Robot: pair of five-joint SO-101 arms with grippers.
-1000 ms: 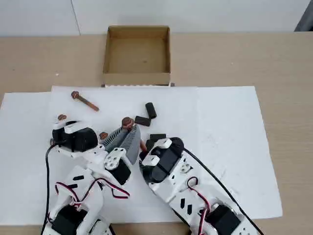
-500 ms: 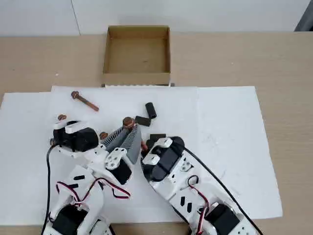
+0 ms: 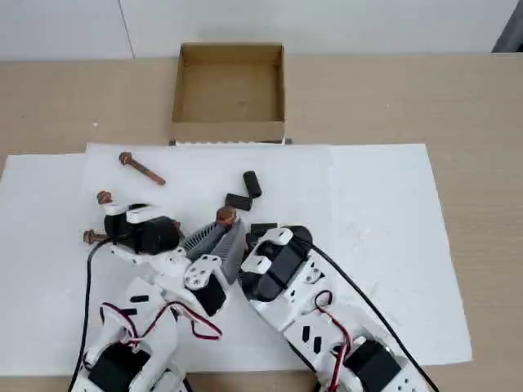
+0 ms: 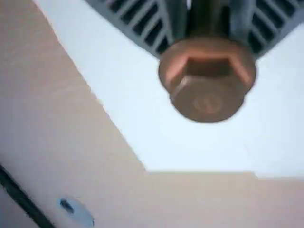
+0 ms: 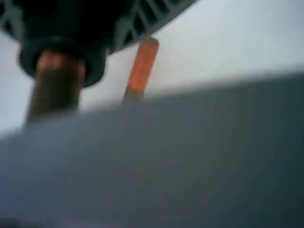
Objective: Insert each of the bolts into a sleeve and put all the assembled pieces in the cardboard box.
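High view, lower middle: left gripper [image 3: 228,229] is clamped tight on a bolt [image 3: 225,215], head sticking up. Right arm [image 3: 278,261] sits just beside it, can't tell its grip. Two sleeves [image 3: 252,184] lie just above on the paper [image 3: 368,204], box [image 3: 229,131] top centre.

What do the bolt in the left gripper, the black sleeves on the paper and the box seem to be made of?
The bolt looks like metal with a dull coppery finish: its hexagonal head has flat facets and a soft sheen. The sleeves look like matte black plastic or rubber; I cannot tell which. The box is plain brown cardboard with thin upright walls.
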